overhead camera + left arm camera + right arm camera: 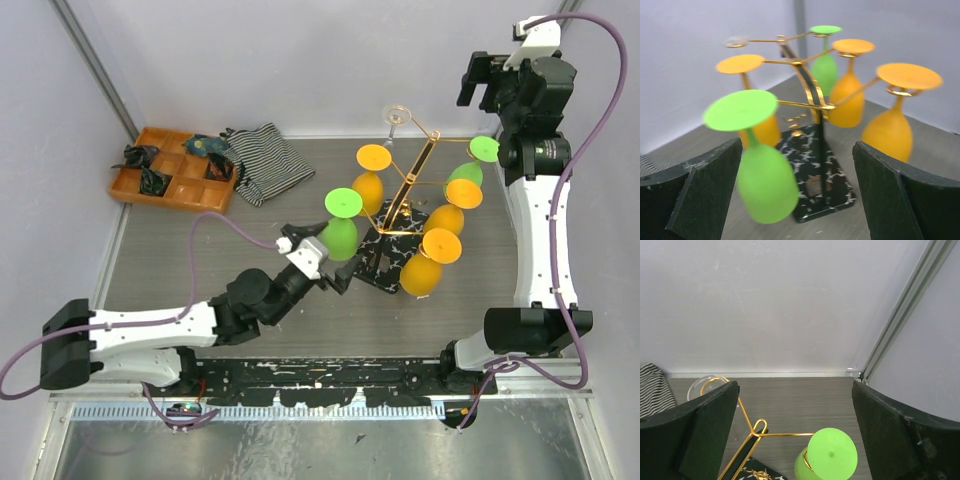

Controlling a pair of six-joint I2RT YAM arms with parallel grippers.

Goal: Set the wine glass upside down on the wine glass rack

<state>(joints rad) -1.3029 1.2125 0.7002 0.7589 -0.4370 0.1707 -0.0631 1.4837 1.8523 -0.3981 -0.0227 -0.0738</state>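
Observation:
The wine glass rack (412,185) stands mid-table, a gold wire stand on a black speckled base (385,262). Several orange and green glasses hang on it upside down, and a clear one (397,120) at the far arm. The nearest green wine glass (341,228) hangs foot up at a left arm end. My left gripper (343,272) is open beside it. In the left wrist view the green wine glass (764,180) lies between the fingers (695,200), close to the left one, untouched. My right gripper (480,82) is open and empty, raised above a green glass (830,455) at the back right.
An orange compartment tray (150,150) with dark items sits at the back left, with a striped cloth (265,160) beside it. Grey walls and metal corner posts close in the back and sides. The right arm stands along the table's right side.

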